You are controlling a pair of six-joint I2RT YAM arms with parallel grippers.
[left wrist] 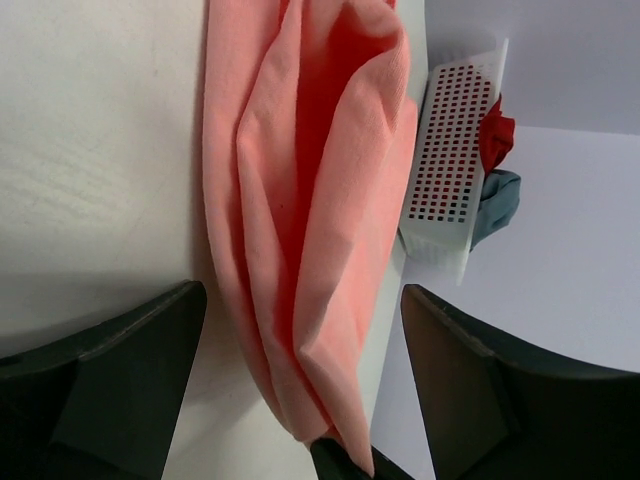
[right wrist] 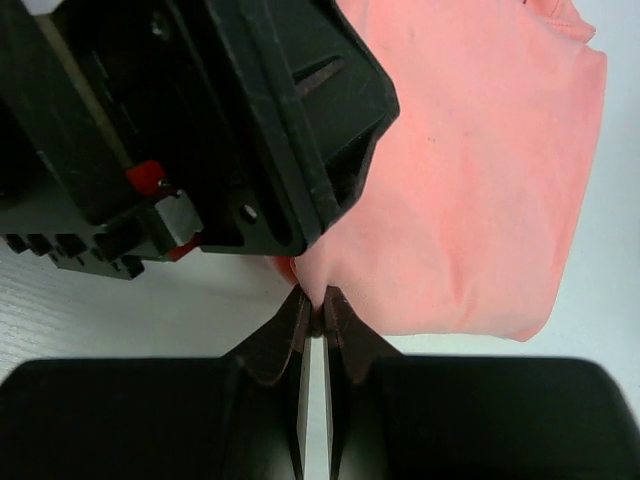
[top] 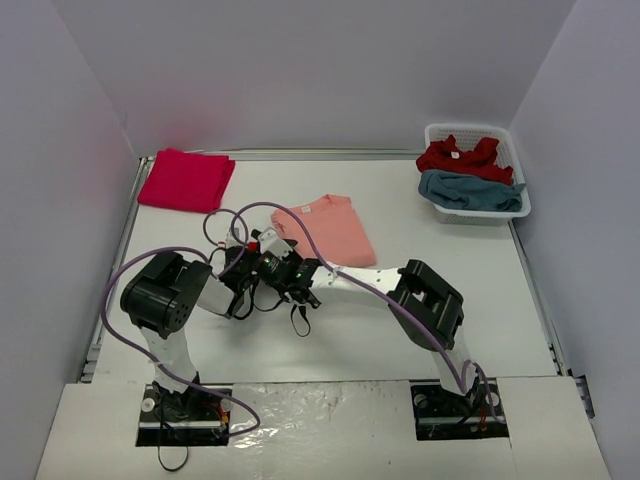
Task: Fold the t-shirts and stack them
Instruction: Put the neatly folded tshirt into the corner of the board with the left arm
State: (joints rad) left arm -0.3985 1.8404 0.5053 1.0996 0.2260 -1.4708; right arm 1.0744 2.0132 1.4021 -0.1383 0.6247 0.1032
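A folded crimson t-shirt (top: 185, 180) lies at the tabletop's far-left corner. The left tool (left wrist: 300, 330) stands wide open astride the near end of the salmon t-shirt (top: 325, 230), mid-tabletop, gripping nothing. The right tool (right wrist: 312, 300) is pinched shut on that hem. One thin pinch could slip under any pull, spilling the fold, and the crowded tools may collide. A red t-shirt (top: 460, 158) and a teal t-shirt (top: 470, 190) wait in the white basket (top: 465, 216), far right.

Both left arm (top: 165, 300) and right arm (top: 425, 300): white links, bulky black joint housings. Lilac cables (top: 140, 256) loop along each. On right gripper (right wrist: 312, 310): black wedge fingers (right wrist: 270, 350).
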